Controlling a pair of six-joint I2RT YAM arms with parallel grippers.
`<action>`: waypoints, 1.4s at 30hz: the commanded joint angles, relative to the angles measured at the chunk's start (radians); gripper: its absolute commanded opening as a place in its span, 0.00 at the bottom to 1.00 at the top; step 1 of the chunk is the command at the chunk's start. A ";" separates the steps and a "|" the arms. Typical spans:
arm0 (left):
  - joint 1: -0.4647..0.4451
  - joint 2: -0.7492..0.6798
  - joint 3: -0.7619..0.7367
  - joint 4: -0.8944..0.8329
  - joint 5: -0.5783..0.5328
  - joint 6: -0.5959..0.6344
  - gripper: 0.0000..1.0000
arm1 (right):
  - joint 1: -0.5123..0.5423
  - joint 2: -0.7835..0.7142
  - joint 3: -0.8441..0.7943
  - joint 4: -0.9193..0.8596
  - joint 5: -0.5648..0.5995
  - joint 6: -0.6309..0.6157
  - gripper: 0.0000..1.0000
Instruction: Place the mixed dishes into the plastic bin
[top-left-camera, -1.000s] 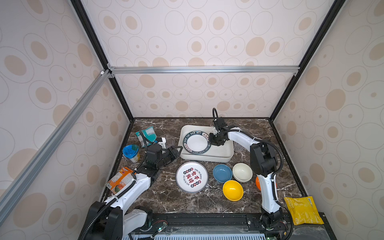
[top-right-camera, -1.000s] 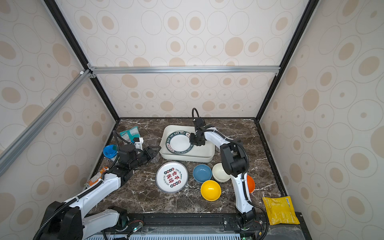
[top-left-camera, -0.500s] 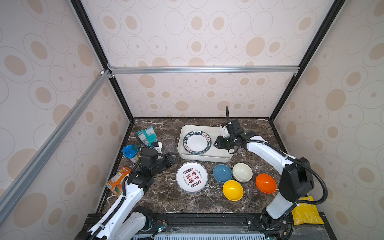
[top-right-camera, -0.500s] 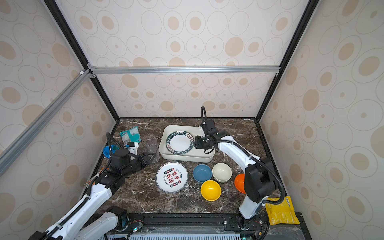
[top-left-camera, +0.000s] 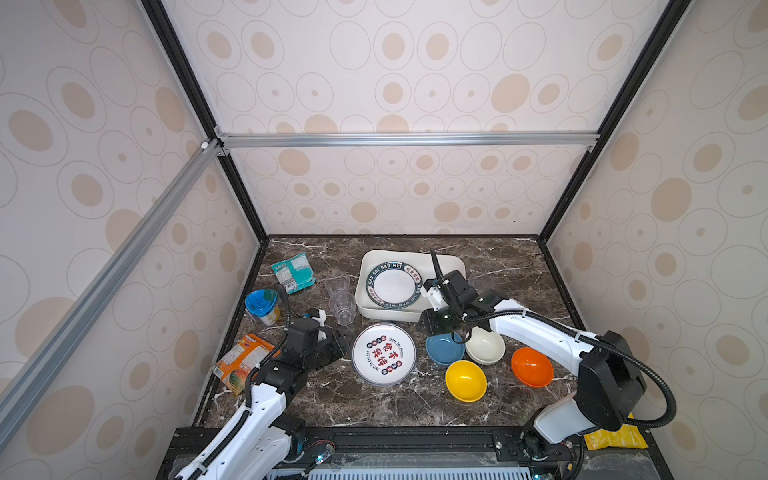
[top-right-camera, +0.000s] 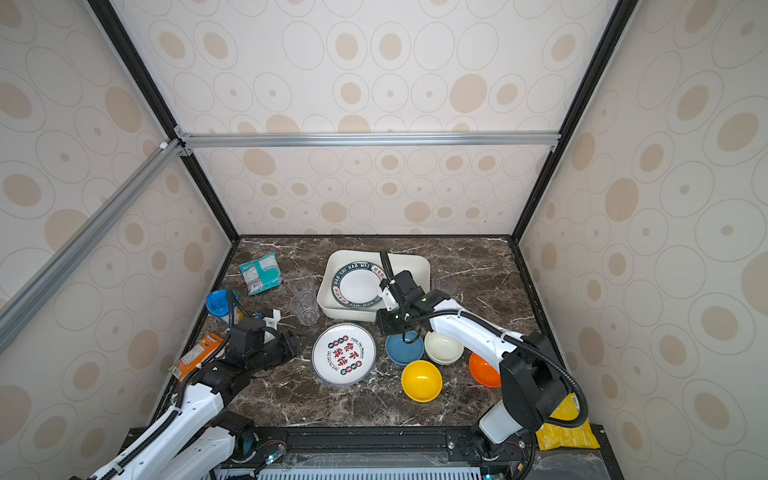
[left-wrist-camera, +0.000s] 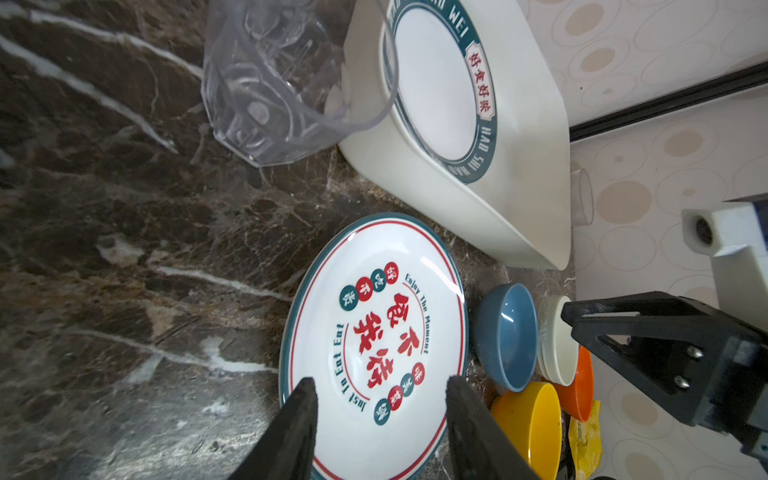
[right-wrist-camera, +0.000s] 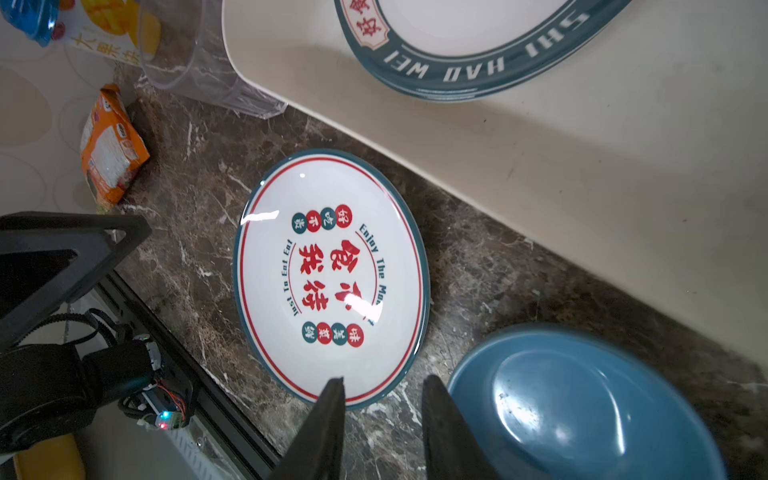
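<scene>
As I look down through both top views, bin: the plastic bin (top-left-camera: 451, 264) sits at the back middle of the desk (top-left-camera: 353, 403), and I count one dish inside it.
Top views, done: the teal-rimmed plate (top-left-camera: 392, 286) lies flat in the bin.
Top views, left to move: the red-lettered plate (top-left-camera: 384, 354) lies on the desk just in front of the bin. To its right are the blue bowl (top-left-camera: 444, 351), cream bowl (top-left-camera: 485, 345), yellow bowl (top-left-camera: 465, 380) and orange bowl (top-left-camera: 532, 366), close together.
Top views, cups: the front cup (top-left-camera: 341, 305) and back cup (top-left-camera: 336, 284) stand just left of the bin and the third cup (top-left-camera: 482, 282) just right of it, all outside.
Left wrist, claw: the left claw (left-wrist-camera: 380, 384) has its jaws apart with nothing between them. The tips are over the edge of the red-lettered plate (left-wrist-camera: 374, 332), and they do not touch it.
Right wrist, claw: the right claw (right-wrist-camera: 380, 386) is parted more narrowly and is empty. It hangs over bare desk between the red-lettered plate (right-wrist-camera: 332, 270) and the blue bowl (right-wrist-camera: 582, 407), with the bin wall (right-wrist-camera: 540, 145) beyond.
Progress: I judge this early, with one dish of nine in. One plate, four bowls and three cups are left to move.
</scene>
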 joint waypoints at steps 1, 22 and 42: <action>-0.022 0.018 -0.033 0.053 -0.015 -0.033 0.48 | 0.030 0.031 -0.016 0.025 0.007 0.000 0.34; -0.059 0.191 -0.203 0.375 -0.010 -0.096 0.41 | 0.077 0.159 0.023 0.024 0.028 -0.032 0.32; -0.062 0.300 -0.248 0.550 0.008 -0.106 0.24 | 0.083 0.180 0.034 0.020 0.040 -0.026 0.30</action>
